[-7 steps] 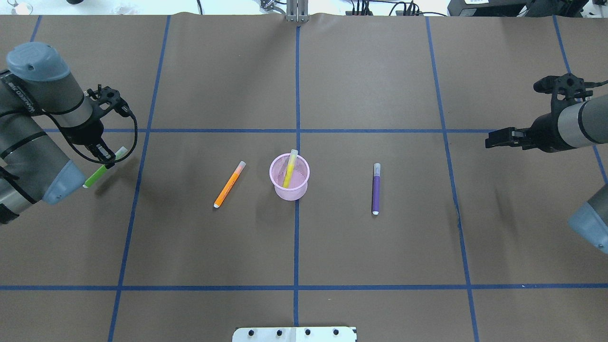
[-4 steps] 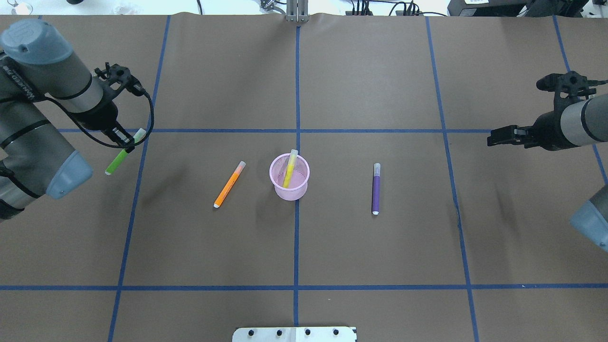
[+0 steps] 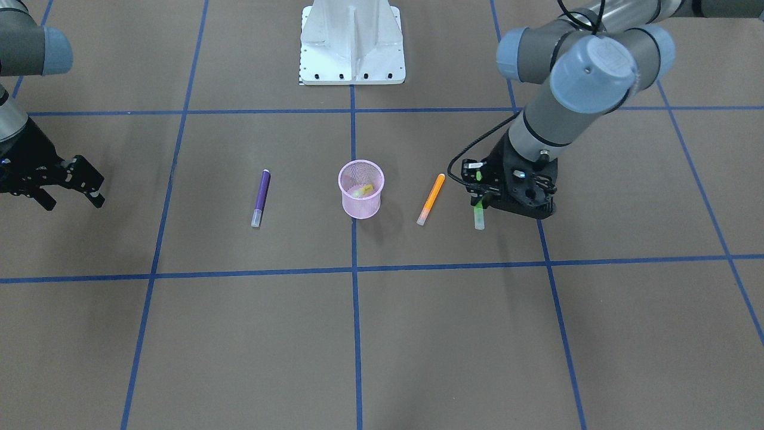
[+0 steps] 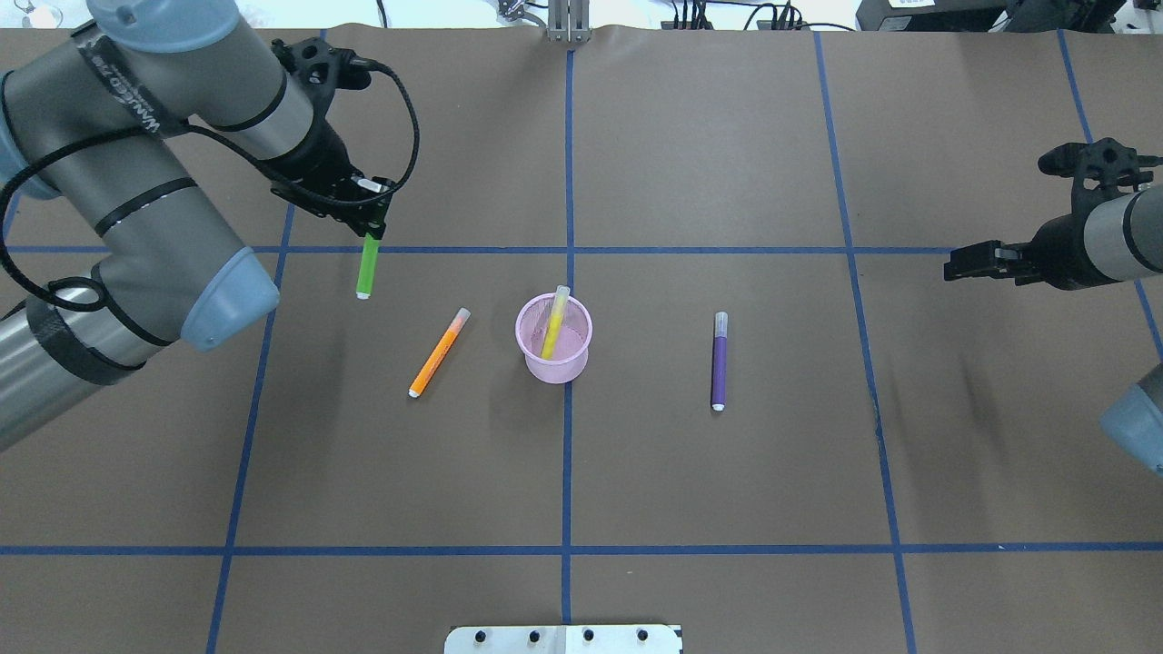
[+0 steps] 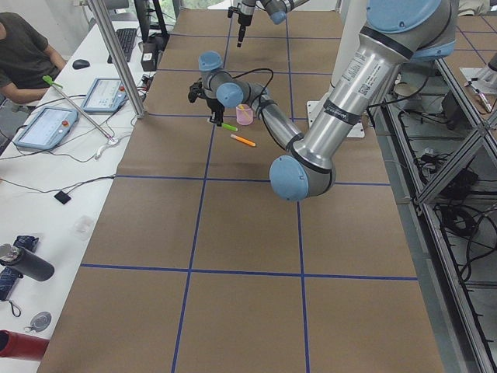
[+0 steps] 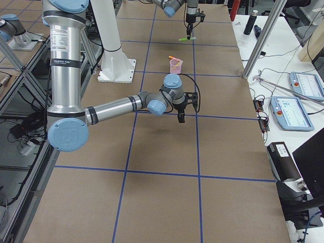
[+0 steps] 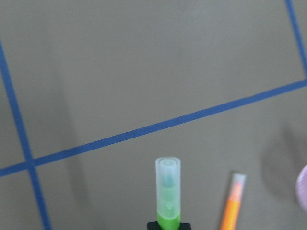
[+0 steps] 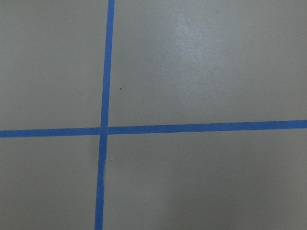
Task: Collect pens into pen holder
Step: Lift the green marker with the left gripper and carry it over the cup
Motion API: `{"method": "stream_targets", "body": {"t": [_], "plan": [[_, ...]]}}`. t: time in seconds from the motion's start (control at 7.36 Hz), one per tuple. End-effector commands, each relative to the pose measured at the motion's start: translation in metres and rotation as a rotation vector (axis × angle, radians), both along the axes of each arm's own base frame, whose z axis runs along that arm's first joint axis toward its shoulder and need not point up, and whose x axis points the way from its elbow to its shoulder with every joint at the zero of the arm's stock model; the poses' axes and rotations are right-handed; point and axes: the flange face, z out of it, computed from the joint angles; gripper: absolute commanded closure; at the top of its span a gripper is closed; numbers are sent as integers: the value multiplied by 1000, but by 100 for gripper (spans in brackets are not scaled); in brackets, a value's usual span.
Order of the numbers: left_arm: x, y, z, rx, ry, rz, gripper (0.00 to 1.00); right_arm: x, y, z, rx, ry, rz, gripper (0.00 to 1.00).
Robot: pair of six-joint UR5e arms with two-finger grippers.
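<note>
In the front-facing view, the left gripper is clamped on the green pen. The pen's pale cap juts out below the jaws, just beside the orange pen. The pen holder stands past that, with the yellow pen already inside. The purple pen lies on the holder's other side. The right gripper hangs with its fingers spread and nothing between them.

From overhead, the change over the last second is plain. The left gripper has swung in from the table's left margin towards the middle. The green pen it carries has turned from a diagonal to run along the grid. The orange pen, purple pen, pen holder and yellow pen have not moved. The right gripper has only edged outward.

The two side views show the green pen clear of the table, short of the pen holder.

The left wrist camera looks along the green pen to the orange pen. A sliver of the pen holder shows at the edge.

The right wrist camera sees only the table and its blue tape.

The transport step appears under way, which would make two of four pens once this one drops in.
</note>
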Motion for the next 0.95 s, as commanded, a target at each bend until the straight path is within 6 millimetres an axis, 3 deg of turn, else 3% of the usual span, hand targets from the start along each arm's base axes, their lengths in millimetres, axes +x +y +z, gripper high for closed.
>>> {"method": "stream_targets", "body": {"t": [0.0, 0.14, 0.41, 0.68, 0.82], "plan": [[41, 23, -73, 186, 52, -116, 100, 4, -2, 0, -2, 0, 10, 2], [67, 42, -93, 219, 128, -155, 100, 4, -2, 1, -3, 1, 13, 2], [67, 46, -101, 235, 174, -218, 100, 4, -3, 0, 0, 2, 15, 2], [102, 77, -103, 314, 139, -298, 100, 5, -4, 0, -1, 3, 19, 2], [103, 81, -103, 327, 136, -311, 100, 5, -4, 0, 1, 3, 18, 2]]}}
